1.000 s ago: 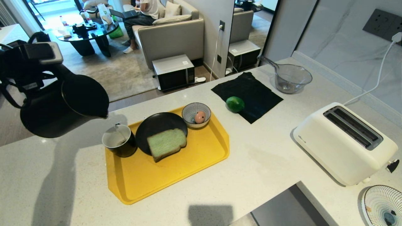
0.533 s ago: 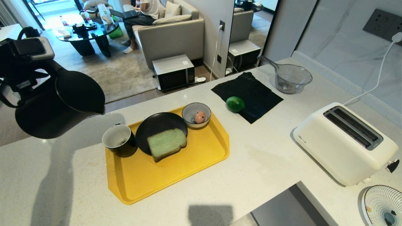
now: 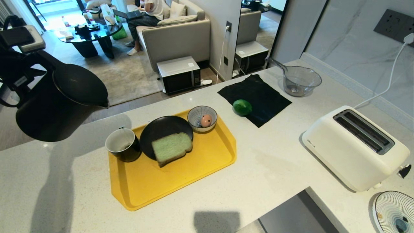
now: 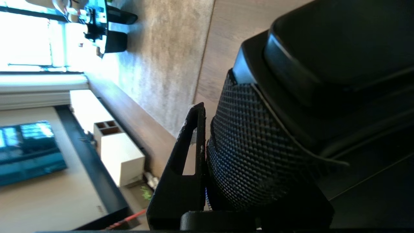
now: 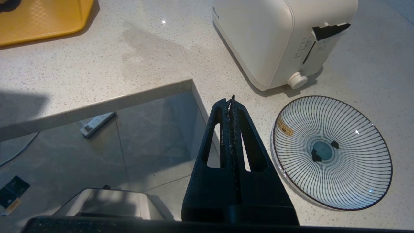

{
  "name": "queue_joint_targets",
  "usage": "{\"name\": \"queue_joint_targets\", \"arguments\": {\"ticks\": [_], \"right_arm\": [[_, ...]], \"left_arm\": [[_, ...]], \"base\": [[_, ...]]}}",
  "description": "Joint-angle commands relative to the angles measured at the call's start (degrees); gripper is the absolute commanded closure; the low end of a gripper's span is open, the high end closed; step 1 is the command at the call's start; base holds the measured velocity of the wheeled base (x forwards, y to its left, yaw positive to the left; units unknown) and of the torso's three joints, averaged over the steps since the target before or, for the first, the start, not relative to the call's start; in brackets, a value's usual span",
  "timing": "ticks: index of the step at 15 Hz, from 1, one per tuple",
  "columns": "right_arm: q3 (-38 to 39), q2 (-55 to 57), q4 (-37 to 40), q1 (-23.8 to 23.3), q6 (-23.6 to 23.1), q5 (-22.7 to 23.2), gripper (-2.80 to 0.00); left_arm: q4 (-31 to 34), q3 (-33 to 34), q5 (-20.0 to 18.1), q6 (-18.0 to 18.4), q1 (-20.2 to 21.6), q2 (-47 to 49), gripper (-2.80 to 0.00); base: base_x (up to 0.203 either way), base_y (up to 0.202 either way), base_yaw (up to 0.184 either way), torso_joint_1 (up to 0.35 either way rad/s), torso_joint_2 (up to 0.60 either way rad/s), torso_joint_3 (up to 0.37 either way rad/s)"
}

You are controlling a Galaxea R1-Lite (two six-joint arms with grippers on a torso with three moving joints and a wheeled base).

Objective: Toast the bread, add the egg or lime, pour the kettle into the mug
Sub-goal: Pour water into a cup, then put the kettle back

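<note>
The left gripper (image 3: 19, 61) is clamped on the handle of the kettle (image 3: 58, 103), which hangs tilted in the air at the left side of the head view, off the left end of the counter (image 3: 278, 168), its spout toward the mug (image 3: 123, 144) but apart from it. In the left wrist view one finger (image 4: 187, 155) presses against the textured grip of the kettle (image 4: 258, 145).

The mug stands upright at the back left corner of the yellow tray (image 3: 181, 181), touching the black plate (image 3: 161, 129) beside it. The bread (image 3: 171, 148) lies flat, half on that plate and half over its near rim. Just right of the plate, at the back edge of the tray, a small striped bowl (image 3: 195, 116) holds the egg (image 3: 205, 120). The lime (image 3: 242, 107) rests on the near left edge of a black cloth (image 3: 258, 94) spread on the counter, right of the tray and clear of it. A clear glass bowl with a long handle (image 3: 300, 81) stands behind the cloth.

The white toaster (image 3: 352, 149) sits on the right part of the counter, both slots empty, and a striped plate (image 3: 393, 212) lies just in front of it. The right gripper (image 5: 231, 100) hangs with its fingers pressed together and nothing between them, off the counter's inner corner, near the striped plate (image 5: 333, 152) and the toaster (image 5: 275, 38).

Beyond the counter a person (image 3: 148, 13) sits on a sofa (image 3: 181, 35), and a microwave (image 3: 179, 74) stands on the floor
</note>
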Motion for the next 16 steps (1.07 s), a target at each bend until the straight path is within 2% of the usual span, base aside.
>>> {"name": "queue_joint_targets", "arguments": {"ticks": [1,3,6,8,11,14,16], "right_arm": [[-0.03,0.00,0.01,0.04,-0.05,0.01,0.00],[0.03,0.01,0.01,0.04,-0.05,0.01,0.00],[-0.02,0.02,0.01,0.02,-0.05,0.01,0.00],[-0.05,0.04,0.01,0.04,-0.09,0.01,0.00],[-0.05,0.00,0.01,0.04,-0.05,0.00,0.00],[-0.05,0.00,0.01,0.03,-0.05,0.01,0.00],[0.04,0.00,0.01,0.04,-0.05,0.01,0.00]], "left_arm": [[0.19,0.06,-0.33,-2.52,0.27,-0.33,0.00],[0.19,0.06,-0.42,-5.54,0.35,-0.75,0.00],[0.19,0.31,-1.74,-6.99,2.39,-1.29,0.00],[0.19,0.41,-3.07,-10.24,3.77,-1.55,0.00],[0.21,2.54,-9.21,-17.95,7.32,-3.56,0.00],[0.08,6.97,-15.58,-26.02,13.28,-6.51,0.00],[-2.84,10.21,-19.84,-30.10,17.25,-7.62,0.00]], "base": [[0.000,0.000,0.000,0.000,0.00,0.000],[0.000,0.000,0.000,0.000,0.00,0.000],[0.000,0.000,0.000,0.000,0.00,0.000],[0.000,0.000,0.000,0.000,0.00,0.000],[0.000,0.000,0.000,0.000,0.00,0.000],[0.000,0.000,0.000,0.000,0.00,0.000],[0.000,0.000,0.000,0.000,0.00,0.000]]}}
